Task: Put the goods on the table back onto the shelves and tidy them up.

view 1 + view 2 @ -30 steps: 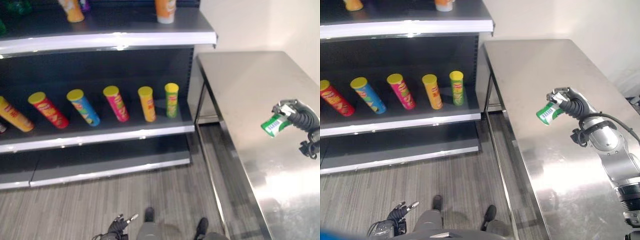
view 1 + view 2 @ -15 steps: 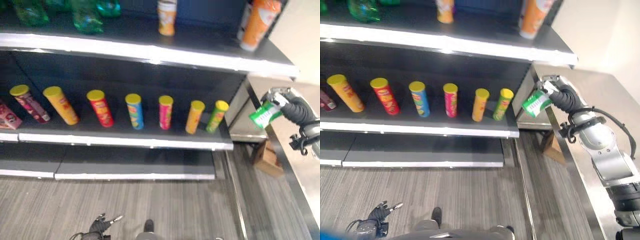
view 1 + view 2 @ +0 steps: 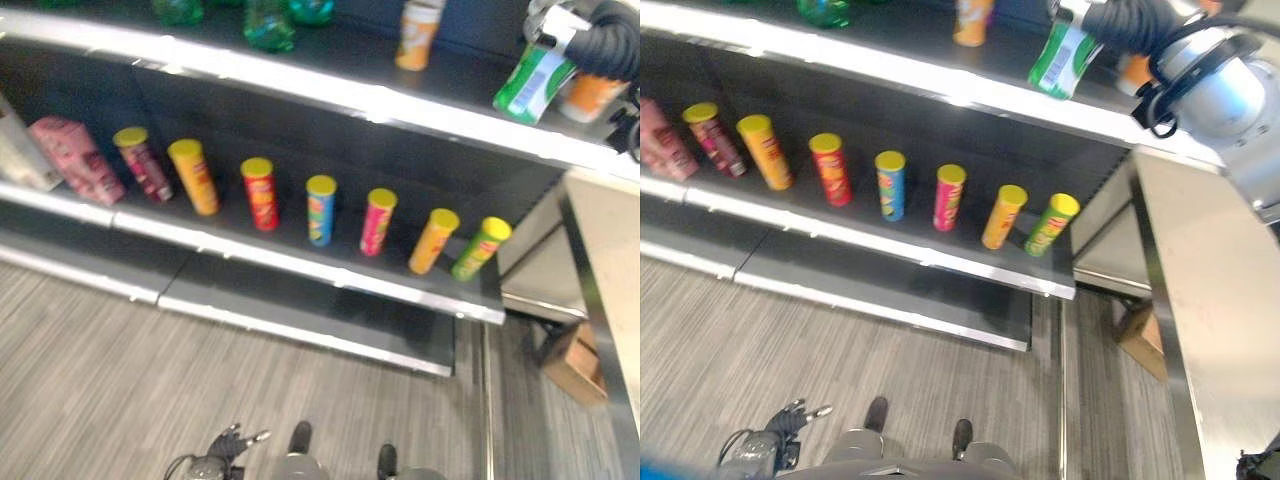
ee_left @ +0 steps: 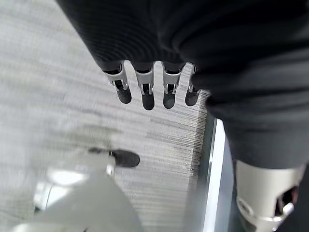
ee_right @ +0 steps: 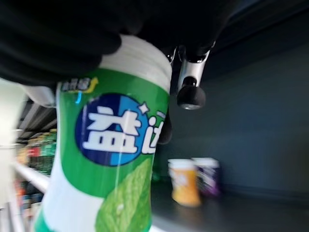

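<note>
Canister [image 3: 1064,62] in green and white hangs tilted over the top shelf [image 3: 890,68], right hand [image 3: 1120,20] clenched round its upper end. Looks light, stiff, probably slick; a mid-body hold seems safer. Left hand [image 4: 145,89] dangles low, fingers relaxed.

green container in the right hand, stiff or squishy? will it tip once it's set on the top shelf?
Probably stiff: the green container keeps a clean cylinder shape in the right hand. Likely light, since it hangs tilted from a grip at its top end. Tall and narrow, so it may tip or roll on the top shelf if released tilted.
</note>
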You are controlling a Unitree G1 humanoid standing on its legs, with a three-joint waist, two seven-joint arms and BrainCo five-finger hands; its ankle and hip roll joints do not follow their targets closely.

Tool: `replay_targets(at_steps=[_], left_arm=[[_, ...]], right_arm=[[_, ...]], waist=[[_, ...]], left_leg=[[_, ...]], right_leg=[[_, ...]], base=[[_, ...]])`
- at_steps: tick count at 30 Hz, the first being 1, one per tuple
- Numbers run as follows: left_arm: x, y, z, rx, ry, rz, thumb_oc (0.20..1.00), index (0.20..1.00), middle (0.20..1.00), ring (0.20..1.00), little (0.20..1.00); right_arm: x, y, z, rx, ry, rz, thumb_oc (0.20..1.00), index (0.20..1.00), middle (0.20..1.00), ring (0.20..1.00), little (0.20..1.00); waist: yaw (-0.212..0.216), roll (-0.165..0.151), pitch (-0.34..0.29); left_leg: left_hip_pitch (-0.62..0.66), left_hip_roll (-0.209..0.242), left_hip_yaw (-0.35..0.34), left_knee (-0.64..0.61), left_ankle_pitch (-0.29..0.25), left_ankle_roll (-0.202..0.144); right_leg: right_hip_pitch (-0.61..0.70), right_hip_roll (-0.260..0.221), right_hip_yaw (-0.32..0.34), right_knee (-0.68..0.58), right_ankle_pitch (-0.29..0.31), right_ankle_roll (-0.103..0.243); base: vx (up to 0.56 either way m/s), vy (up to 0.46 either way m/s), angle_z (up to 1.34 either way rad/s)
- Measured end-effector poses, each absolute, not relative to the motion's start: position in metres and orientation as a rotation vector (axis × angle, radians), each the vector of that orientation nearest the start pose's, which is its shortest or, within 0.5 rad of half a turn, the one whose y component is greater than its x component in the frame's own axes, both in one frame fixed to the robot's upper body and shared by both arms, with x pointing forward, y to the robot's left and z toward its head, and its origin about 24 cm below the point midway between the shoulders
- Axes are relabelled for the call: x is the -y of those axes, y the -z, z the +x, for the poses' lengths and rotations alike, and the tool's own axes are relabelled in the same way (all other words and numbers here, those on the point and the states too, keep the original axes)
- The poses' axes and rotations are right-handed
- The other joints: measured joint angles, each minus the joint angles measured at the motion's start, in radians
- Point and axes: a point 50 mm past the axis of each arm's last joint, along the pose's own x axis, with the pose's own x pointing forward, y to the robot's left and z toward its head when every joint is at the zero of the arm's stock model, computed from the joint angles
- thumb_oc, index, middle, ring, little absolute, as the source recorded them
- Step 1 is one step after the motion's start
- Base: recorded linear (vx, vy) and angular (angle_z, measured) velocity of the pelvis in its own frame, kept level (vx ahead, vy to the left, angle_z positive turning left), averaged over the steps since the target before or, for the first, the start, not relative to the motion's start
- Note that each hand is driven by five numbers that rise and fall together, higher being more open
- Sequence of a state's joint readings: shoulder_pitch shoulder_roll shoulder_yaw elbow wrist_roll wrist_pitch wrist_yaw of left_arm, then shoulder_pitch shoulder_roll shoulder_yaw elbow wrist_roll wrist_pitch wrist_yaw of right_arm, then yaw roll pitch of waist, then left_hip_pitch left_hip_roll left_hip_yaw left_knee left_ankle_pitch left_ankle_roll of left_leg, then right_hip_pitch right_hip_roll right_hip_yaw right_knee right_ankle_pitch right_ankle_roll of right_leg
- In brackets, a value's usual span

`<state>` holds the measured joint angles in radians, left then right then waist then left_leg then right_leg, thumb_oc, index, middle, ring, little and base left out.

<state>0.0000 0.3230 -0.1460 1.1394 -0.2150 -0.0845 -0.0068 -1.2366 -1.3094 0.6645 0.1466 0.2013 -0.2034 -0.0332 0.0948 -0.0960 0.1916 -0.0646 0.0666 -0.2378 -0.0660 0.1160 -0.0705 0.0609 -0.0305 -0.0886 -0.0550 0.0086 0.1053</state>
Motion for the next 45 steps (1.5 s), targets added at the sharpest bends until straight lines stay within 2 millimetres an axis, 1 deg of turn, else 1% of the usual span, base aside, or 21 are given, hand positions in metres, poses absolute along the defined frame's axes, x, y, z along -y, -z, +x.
replay_targets(at_steps=[1,2,3,5,6,8,9,11,13,15,16,18,19,20,23,26,27,31,33,37,45], left_arm=[[-0.262,0.148,0.096,-1.095,-0.172,0.178,1.0,1.0,1.0,1.0,1.0],[-0.262,0.15,0.086,-1.121,-0.18,0.174,1.0,1.0,1.0,1.0,1.0],[-0.263,0.152,0.076,-1.147,-0.188,0.17,1.0,1.0,1.0,1.0,1.0],[-0.264,0.152,0.073,-1.15,-0.201,0.162,1.0,1.0,1.0,1.0,1.0],[-0.264,0.153,0.07,-1.156,-0.21,0.158,1.0,1.0,1.0,1.0,1.0],[-0.264,0.152,0.072,-1.149,-0.21,0.156,1.0,1.0,1.0,1.0,1.0],[-0.262,0.153,0.07,-1.156,-0.209,0.152,1.0,1.0,1.0,1.0,1.0],[-0.257,0.155,0.07,-1.152,-0.214,0.135,1.0,1.0,1.0,1.0,1.0],[-0.253,0.156,0.068,-1.16,-0.214,0.126,1.0,1.0,1.0,1.0,1.0],[-0.25,0.158,0.065,-1.168,-0.217,0.123,1.0,1.0,1.0,1.0,1.0],[-0.249,0.159,0.063,-1.175,-0.214,0.128,1.0,1.0,1.0,1.0,1.0],[-0.249,0.159,0.059,-1.184,-0.218,0.136,1.0,1.0,1.0,1.0,1.0],[-0.249,0.159,0.056,-1.19,-0.222,0.14,1.0,1.0,1.0,1.0,1.0],[-0.247,0.16,0.055,-1.195,-0.211,0.148,1.0,1.0,1.0,1.0,1.0],[-0.246,0.159,0.065,-1.17,-0.2,0.157,1.0,1.0,1.0,1.0,1.0],[-0.244,0.159,0.068,-1.163,-0.206,0.16,1.0,1.0,1.0,1.0,1.0],[-0.243,0.159,0.065,-1.17,-0.21,0.161,1.0,1.0,1.0,1.0,1.0],[-0.243,0.16,0.063,-1.176,-0.217,0.166,1.0,1.0,1.0,1.0,1.0],[-0.24,0.16,0.064,-1.172,-0.202,0.174,1.0,1.0,1.0,1.0,1.0],[-0.238,0.16,0.065,-1.168,-0.2,0.172,1.0,1.0,1.0,1.0,1.0],[-0.236,0.159,0.068,-1.151,-0.19,0.173,1.0,1.0,1.0,1.0,1.0]], right_arm=[[0.205,-0.382,0.298,0.863,-0.108,-1.207,0.2,0.2,0.2,0.2,0.2],[0.202,-0.38,0.304,0.85,-0.118,-1.19,0.2,0.2,0.2,0.2,0.2],[0.203,-0.376,0.313,0.798,-0.131,-1.194,0.2,0.2,0.2,0.2,0.2],[0.211,-0.371,0.322,0.738,-0.111,-1.197,0.2,0.2,0.2,0.2,0.2],[0.218,-0.368,0.329,0.696,-0.087,-1.189,0.2,0.2,0.2,0.2,0.2],[0.229,-0.36,0.34,0.615,-0.049,-1.181,0.2,0.2,0.2,0.2,0.2],[0.234,-0.353,0.349,0.57,-0.027,-1.153,0.2,0.2,0.2,0.2,0.2],[0.248,-0.343,0.36,0.485,0.035,-1.142,0.2,0.2,0.2,0.2,0.2],[0.261,-0.337,0.365,0.428,0.09,-1.159,0.2,0.2,0.2,0.2,0.2],[0.272,-0.333,0.368,0.383,0.14,-1.186,0.2,0.2,0.2,0.2,0.2],[0.277,-0.326,0.373,0.345,0.185,-1.222,0.2,0.2,0.2,0.2,0.2],[0.279,-0.322,0.375,0.325,0.209,-1.265,0.2,0.2,0.2,0.2,0.2],[0.276,-0.321,0.376,0.328,0.209,-1.275,0.2,0.2,0.2,0.2,0.2],[0.279,-0.315,0.379,0.306,0.243,-1.328,0.2,0.2,0.2,0.2,0.2],[0.289,-0.314,0.379,0.279,0.303,-1.381,0.2,0.2,0.2,0.2,0.2],[0.295,-0.307,0.38,0.224,0.329,-1.433,0.2,0.2,0.2,0.2,0.2],[0.296,-0.306,0.381,0.223,0.338,-1.451,0.2,0.2,0.2,0.2,0.2],[0.294,-0.295,0.386,0.187,0.352,-1.548,0.2,0.2,0.2,0.2,0.2],[0.297,-0.293,0.385,0.183,0.373,-1.588,0.2,0.2,0.2,0.2,0.2],[0.301,-0.291,0.384,0.165,0.389,-1.612,0.2,0.2,0.2,0.2,0.2],[0.305,-0.288,0.384,0.15,0.405,-1.62,0.2,0.2,0.2,0.2,0.2]], waist=[[0.002,0.007,0.002],[0.003,0.01,0.0],[0.017,0.017,-0.005],[0.024,0.021,-0.01],[0.031,0.027,-0.013],[0.048,0.032,-0.018],[0.05,0.039,-0.024],[0.053,0.048,-0.038],[0.055,0.054,-0.055],[0.073,0.059,-0.067],[0.076,0.061,-0.078],[0.079,0.065,-0.085],[0.088,0.068,-0.087],[0.096,0.075,-0.093],[0.098,0.08,-0.096],[0.097,0.082,-0.097],[0.098,0.081,-0.098],[0.098,0.078,-0.1],[0.098,0.078,-0.1],[0.096,0.079,-0.1],[0.096,0.076,-0.103]], left_leg=[[-0.003,0.005,0.001,-0.002,-0.005,-0.002],[-0.001,0.004,0.001,-0.001,-0.006,-0.007],[0.003,0.0,-0.001,0.0,-0.006,-0.011],[0.003,-0.002,-0.005,-0.001,-0.005,-0.011],[-0.002,-0.004,-0.018,-0.002,0.003,-0.024],[-0.003,-0.006,-0.028,-0.003,0.006,-0.028],[-0.003,-0.009,-0.043,-0.002,0.008,-0.034],[-0.017,-0.013,-0.074,-0.002,0.001,-0.034],[-0.035,-0.005,-0.07,-0.001,0.001,-0.034],[-0.042,0.001,-0.063,-0.001,0.0,-0.035],[-0.041,0.003,-0.063,0.001,0.0,-0.035],[-0.039,0.005,-0.057,-0.001,0.0,-0.034],[-0.04,0.007,-0.048,0.002,0.006,-0.028],[-0.051,0.002,-0.054,0.019,0.031,-0.03],[-0.057,-0.004,-0.073,0.017,0.035,-0.039],[-0.056,-0.001,-0.038,0.011,0.033,-0.036],[-0.056,-0.001,-0.02,0.014,0.033,-0.036],[-0.057,-0.004,-0.016,0.015,0.037,-0.031],[-0.055,-0.004,-0.017,0.013,0.048,-0.026],[-0.054,-0.002,-0.021,0.002,0.061,-0.032],[-0.055,0.001,-0.022,-0.001,0.055,-0.031]], right_leg=[[0.01,0.003,-0.019,-0.01,0.002,-0.004],[0.019,0.003,-0.02,-0.023,0.006,-0.003],[0.036,0.0,-0.024,-0.043,0.015,-0.002],[0.037,-0.002,-0.029,-0.043,0.016,-0.003],[0.038,-0.001,-0.041,-0.043,0.015,-0.002],[0.042,-0.002,-0.051,-0.043,0.014,-0.001],[0.052,-0.001,-0.068,-0.043,0.014,0.0],[0.068,0.002,-0.108,-0.043,0.006,-0.003],[0.074,0.007,-0.151,-0.042,0.001,-0.013],[0.08,0.011,-0.178,-0.042,-0.003,-0.024],[0.09,0.012,-0.196,-0.042,-0.008,-0.031],[0.099,0.012,-0.221,-0.042,-0.013,-0.034],[0.103,0.014,-0.223,-0.042,-0.016,-0.032],[0.115,0.016,-0.235,-0.042,-0.021,-0.029],[0.12,0.016,-0.273,-0.042,-0.027,-0.025],[0.135,0.009,-0.297,-0.042,-0.033,-0.022],[0.137,0.005,-0.297,-0.042,-0.035,-0.021],[0.136,0.002,-0.292,-0.042,-0.037,-0.018],[0.135,0.002,-0.294,-0.042,-0.038,-0.016],[0.133,0.004,-0.298,-0.042,-0.04,-0.015],[0.131,0.006,-0.298,-0.042,-0.041,-0.016]], base=[[0.15,-0.179,0.5],[0.13,-0.187,0.22],[0.08,-0.153,0.05],[0.04,-0.11,0.12],[0.03,-0.079,0.23],[0.06,-0.143,0.23],[0.06,-0.178,0.36],[0.05,-0.133,0.58],[0.04,-0.114,0.63],[0.03,-0.11,0.49],[0.01,-0.051,0.48],[0.01,-0.06,0.38],[0.02,-0.074,0.25],[0.02,-0.04,0.28],[0.03,-0.008,0.37],[0.05,0.006,0.25],[0.05,0.01,0.1],[0.02,0.004,-0.01],[0.0,0.0,0.0],[0.0,-0.001,0.01],[0.0,0.0,0.0]])
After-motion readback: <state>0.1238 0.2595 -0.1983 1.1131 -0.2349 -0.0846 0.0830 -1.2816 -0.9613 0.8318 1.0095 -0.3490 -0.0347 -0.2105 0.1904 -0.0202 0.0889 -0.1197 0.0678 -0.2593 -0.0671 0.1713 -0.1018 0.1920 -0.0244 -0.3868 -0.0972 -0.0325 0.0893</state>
